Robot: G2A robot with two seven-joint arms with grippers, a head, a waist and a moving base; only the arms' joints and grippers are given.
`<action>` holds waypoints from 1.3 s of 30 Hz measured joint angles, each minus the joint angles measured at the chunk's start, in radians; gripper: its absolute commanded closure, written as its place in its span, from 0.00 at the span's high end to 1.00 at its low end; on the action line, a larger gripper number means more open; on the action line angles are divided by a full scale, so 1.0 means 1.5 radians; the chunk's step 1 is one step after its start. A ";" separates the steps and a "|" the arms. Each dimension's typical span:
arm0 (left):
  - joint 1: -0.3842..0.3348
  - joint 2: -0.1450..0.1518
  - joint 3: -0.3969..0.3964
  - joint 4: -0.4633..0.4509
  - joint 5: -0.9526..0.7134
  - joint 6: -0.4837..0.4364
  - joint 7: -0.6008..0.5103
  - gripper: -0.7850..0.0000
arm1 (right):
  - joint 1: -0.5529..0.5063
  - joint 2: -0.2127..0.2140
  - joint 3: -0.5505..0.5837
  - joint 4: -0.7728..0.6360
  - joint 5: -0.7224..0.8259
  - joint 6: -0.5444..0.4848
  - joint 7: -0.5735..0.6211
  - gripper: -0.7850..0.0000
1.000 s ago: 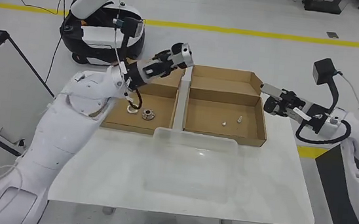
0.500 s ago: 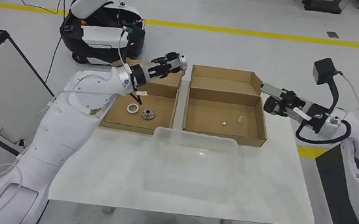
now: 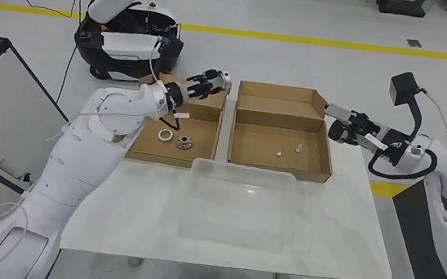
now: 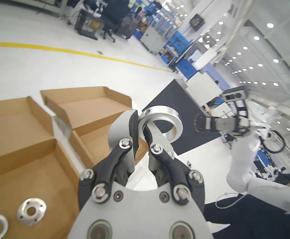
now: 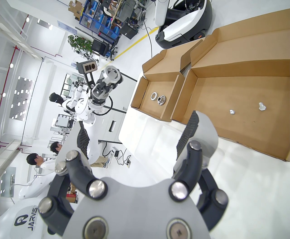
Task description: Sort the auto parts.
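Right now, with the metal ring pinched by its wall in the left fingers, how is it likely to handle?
The metal ring looks solid machined metal, so probably rigid and heavy for its size. Its smooth wall may pivot, since the left gripper pinches only one side. Set on edge, it would likely roll.

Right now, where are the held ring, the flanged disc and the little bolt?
held ring [image 4: 176, 131], left wrist view, its outer wall.
flanged disc [image 4: 39, 207], left wrist view, its flat rim.
little bolt [image 5: 261, 106], right wrist view, its middle.

The top view looks down at the table [image 3: 337, 233]. Both wrist views, low and close, share the boxes [image 3: 255, 149].
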 measured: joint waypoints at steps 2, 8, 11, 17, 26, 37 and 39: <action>-0.011 -0.003 0.018 0.012 0.030 0.048 -0.023 0.00 | 0.000 0.000 0.000 0.000 0.000 0.000 0.000 1.00; -0.031 -0.011 0.070 0.037 0.103 0.141 -0.085 0.00 | 0.000 0.000 0.000 0.000 0.000 0.000 0.000 1.00; -0.042 -0.015 0.085 0.058 0.119 0.192 -0.115 0.00 | 0.000 0.000 0.000 0.000 0.000 0.000 0.000 1.00; -0.086 -0.032 0.126 0.124 0.151 0.283 -0.156 0.00 | 0.000 0.000 0.000 0.000 0.000 0.000 0.000 1.00; -0.161 -0.071 0.204 0.249 0.203 0.384 -0.169 0.00 | 0.000 0.000 0.000 0.000 0.000 0.000 0.000 1.00; -0.204 -0.106 0.249 0.380 0.238 0.411 -0.162 0.00 | 0.000 0.000 0.000 0.000 0.000 0.000 0.000 1.00; -0.204 -0.108 0.247 0.396 0.241 0.413 -0.163 0.00 | 0.000 0.000 0.000 0.000 0.000 0.000 0.000 1.00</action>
